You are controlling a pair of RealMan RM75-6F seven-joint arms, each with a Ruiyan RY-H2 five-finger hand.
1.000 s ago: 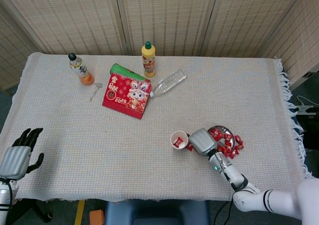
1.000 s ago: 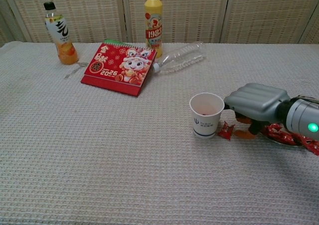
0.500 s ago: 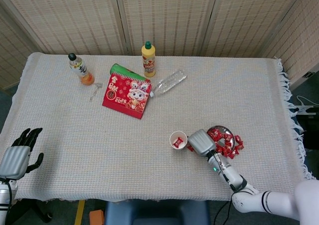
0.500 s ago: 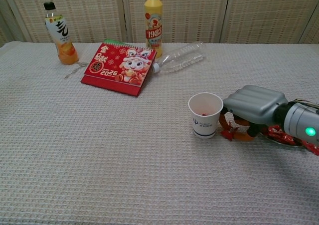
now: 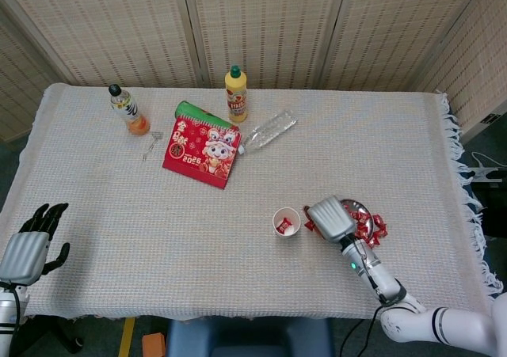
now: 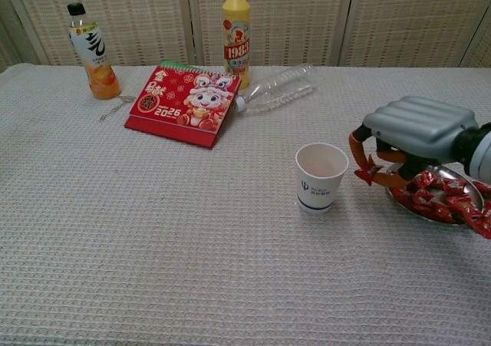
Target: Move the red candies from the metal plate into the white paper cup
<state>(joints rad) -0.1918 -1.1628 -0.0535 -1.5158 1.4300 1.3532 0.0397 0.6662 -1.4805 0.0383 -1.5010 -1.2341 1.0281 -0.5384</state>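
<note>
The white paper cup (image 6: pixel 321 177) stands upright at mid-table, and the head view shows one red candy (image 5: pixel 283 227) inside the cup (image 5: pixel 286 221). Just right of it my right hand (image 6: pixel 414 131) hovers above the table, pinching a red candy (image 6: pixel 364 170) between its orange fingertips, below the cup's rim. Beneath the hand and to its right sits the metal plate (image 6: pixel 405 207) heaped with red candies (image 6: pixel 441 200), a few spilling over its right edge. The head view shows the right hand (image 5: pixel 331 217) between cup and plate (image 5: pixel 360 206). My left hand (image 5: pixel 32 242) hangs off the table's near-left corner, fingers spread, holding nothing.
A red calendar (image 5: pixel 202 151), a yellow bottle (image 5: pixel 235 94), an orange drink bottle (image 5: pixel 127 110) and a clear plastic bottle lying on its side (image 5: pixel 269 129) stand at the back. The table's fringed edge runs close to the right of the plate.
My right hand closed on the candy lying beside the cup, then rose and drew back to the right with it. The left hand has not moved.
</note>
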